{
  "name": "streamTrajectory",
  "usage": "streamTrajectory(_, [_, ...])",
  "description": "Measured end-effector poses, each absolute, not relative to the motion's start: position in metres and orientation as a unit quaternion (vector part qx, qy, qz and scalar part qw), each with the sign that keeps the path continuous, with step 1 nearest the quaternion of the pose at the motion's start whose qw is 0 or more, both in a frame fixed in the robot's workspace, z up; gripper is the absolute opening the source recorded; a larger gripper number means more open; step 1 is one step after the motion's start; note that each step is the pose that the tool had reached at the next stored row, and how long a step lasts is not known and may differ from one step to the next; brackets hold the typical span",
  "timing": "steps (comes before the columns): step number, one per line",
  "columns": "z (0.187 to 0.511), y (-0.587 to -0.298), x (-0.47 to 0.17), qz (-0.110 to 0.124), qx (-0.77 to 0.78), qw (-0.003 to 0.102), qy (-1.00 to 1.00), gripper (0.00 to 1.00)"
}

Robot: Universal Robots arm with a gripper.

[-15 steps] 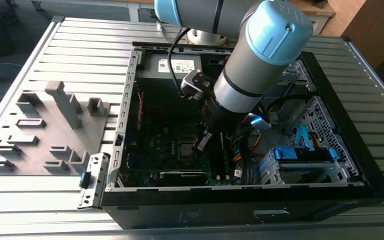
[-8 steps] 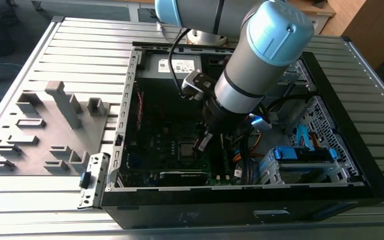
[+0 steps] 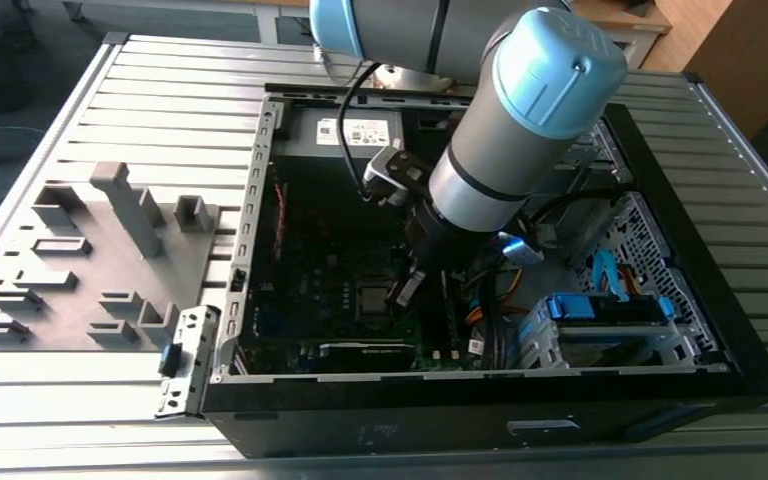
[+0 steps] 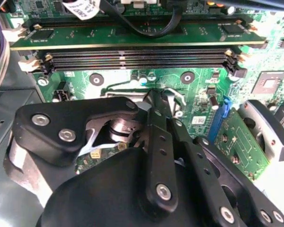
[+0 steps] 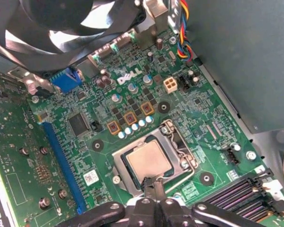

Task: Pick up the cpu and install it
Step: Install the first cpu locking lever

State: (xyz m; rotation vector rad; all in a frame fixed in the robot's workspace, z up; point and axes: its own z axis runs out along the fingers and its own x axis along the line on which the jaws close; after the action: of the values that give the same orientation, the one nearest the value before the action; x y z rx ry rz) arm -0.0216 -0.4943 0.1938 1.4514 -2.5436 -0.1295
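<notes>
The cpu point(image 5: 148, 160) is a small square chip with a silver-grey top. It lies flat in the metal-framed socket point(image 5: 180, 142) on the green motherboard point(image 5: 194, 118) inside the open computer case point(image 3: 491, 400). In the exterior view the cpu point(image 3: 375, 298) shows low in the case, just to that view's left of my gripper point(image 3: 406, 286). My gripper point(image 5: 154, 183) is shut, its thin tips together at the socket's edge beside the chip, nothing visibly held. In the second wrist view the gripper point(image 4: 155, 100) points at the socket's frame below the memory slots.
Black memory slots point(image 4: 132, 57) run along one side of the socket. A blue expansion slot point(image 5: 61, 161), a fan point(image 5: 61, 23) and coloured cables point(image 5: 182, 21) crowd the board. A blue drive cage point(image 3: 611, 310) fills the case's right. A grey fixture tray point(image 3: 91, 260) lies outside, left.
</notes>
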Motion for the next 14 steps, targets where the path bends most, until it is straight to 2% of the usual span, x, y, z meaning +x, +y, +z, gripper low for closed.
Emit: streamTrajectory(14, [0.1856,-0.4946,-0.0214,-0.044,0.492,0.105,-0.863,0.11])
